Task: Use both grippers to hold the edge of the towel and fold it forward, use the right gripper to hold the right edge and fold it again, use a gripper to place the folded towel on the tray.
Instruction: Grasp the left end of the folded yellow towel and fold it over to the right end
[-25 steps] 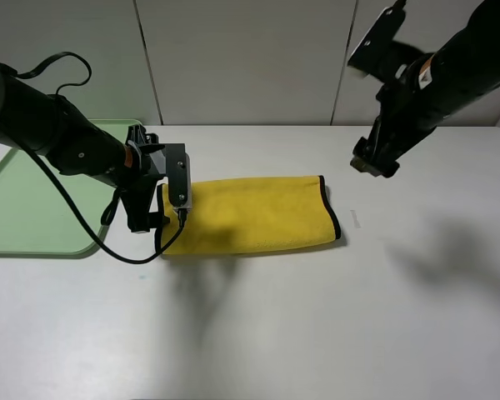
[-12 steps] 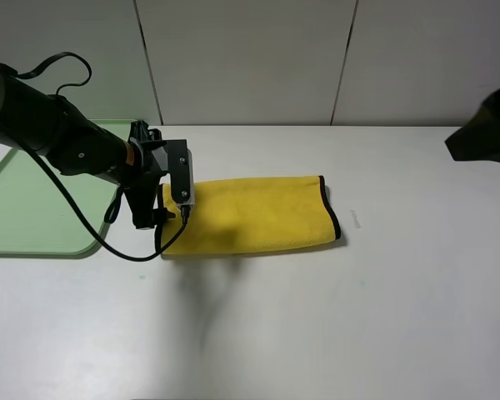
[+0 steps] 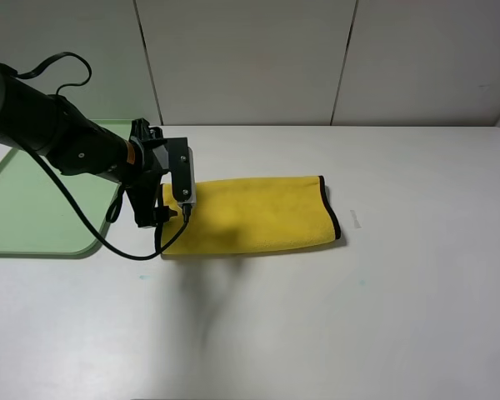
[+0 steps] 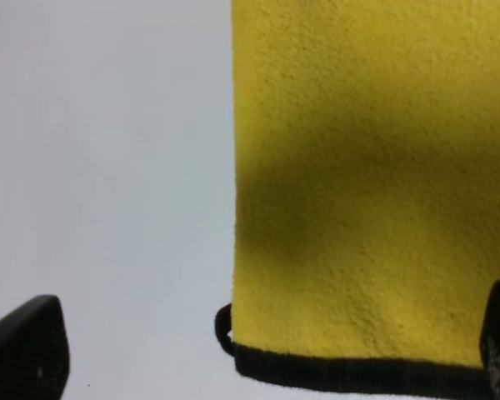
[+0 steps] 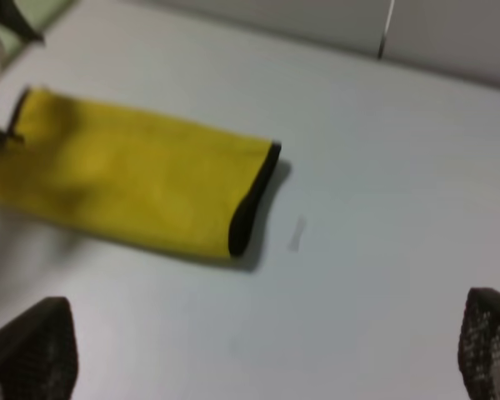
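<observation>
The yellow towel [image 3: 250, 215] lies on the white table, folded into a long strip. Black trim runs down its right end [image 3: 334, 208]. My left gripper [image 3: 168, 215] hangs open over the strip's left end, just above it. In the left wrist view the towel [image 4: 358, 167] fills only the right part of the space between that gripper's [image 4: 262, 358] two dark fingertips, with the black-trimmed edge [image 4: 350, 375] and the corner loop [image 4: 222, 325] close by. My right gripper [image 5: 258, 350] is open, high and away from the towel [image 5: 133, 179]. It is outside the exterior view. The mint-green tray [image 3: 33, 208] sits at the far left.
The left arm's black cable [image 3: 125, 250] droops onto the table between tray and towel. A faint small mark [image 3: 356, 220] lies just right of the towel. Grey wall panels close off the back of the table.
The right arm has swung up and away to the right, leaving the exterior view. The left gripper has barely moved, and the towel lies as before.
</observation>
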Robot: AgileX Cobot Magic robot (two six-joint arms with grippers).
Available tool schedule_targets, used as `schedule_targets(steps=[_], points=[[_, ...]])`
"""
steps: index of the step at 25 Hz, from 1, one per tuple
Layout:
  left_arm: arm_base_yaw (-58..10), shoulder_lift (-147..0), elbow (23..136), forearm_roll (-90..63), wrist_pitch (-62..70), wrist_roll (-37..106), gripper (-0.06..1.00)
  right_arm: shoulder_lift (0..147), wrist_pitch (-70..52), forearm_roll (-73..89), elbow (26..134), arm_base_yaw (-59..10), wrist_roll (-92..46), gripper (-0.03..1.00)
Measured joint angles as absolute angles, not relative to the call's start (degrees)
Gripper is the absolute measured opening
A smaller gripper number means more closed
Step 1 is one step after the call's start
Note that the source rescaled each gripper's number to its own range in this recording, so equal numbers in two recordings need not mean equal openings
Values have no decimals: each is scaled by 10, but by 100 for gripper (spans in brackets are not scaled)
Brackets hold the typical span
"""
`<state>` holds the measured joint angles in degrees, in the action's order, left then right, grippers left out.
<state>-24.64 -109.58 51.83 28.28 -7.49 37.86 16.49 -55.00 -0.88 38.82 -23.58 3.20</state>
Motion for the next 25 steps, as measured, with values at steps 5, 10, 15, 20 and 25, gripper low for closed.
schedule_targets(steps=[5, 10, 15, 20, 25], points=[[-246, -1096, 518, 283, -75, 379, 99, 34, -553, -9, 359, -236, 54, 100], [-246, -1096, 518, 283, -76, 379, 99, -4, -602, -9, 326, -236, 59, 100], [-246, -1096, 518, 283, -77, 378, 99, -5, -594, 0, 285, -236, 51, 100], [-246, -1096, 518, 283, -79, 355, 99, -5, -590, 4, 283, -236, 46, 100], [-246, -1096, 518, 244, -101, 281, 99, -5, -589, 4, 283, -236, 46, 100]])
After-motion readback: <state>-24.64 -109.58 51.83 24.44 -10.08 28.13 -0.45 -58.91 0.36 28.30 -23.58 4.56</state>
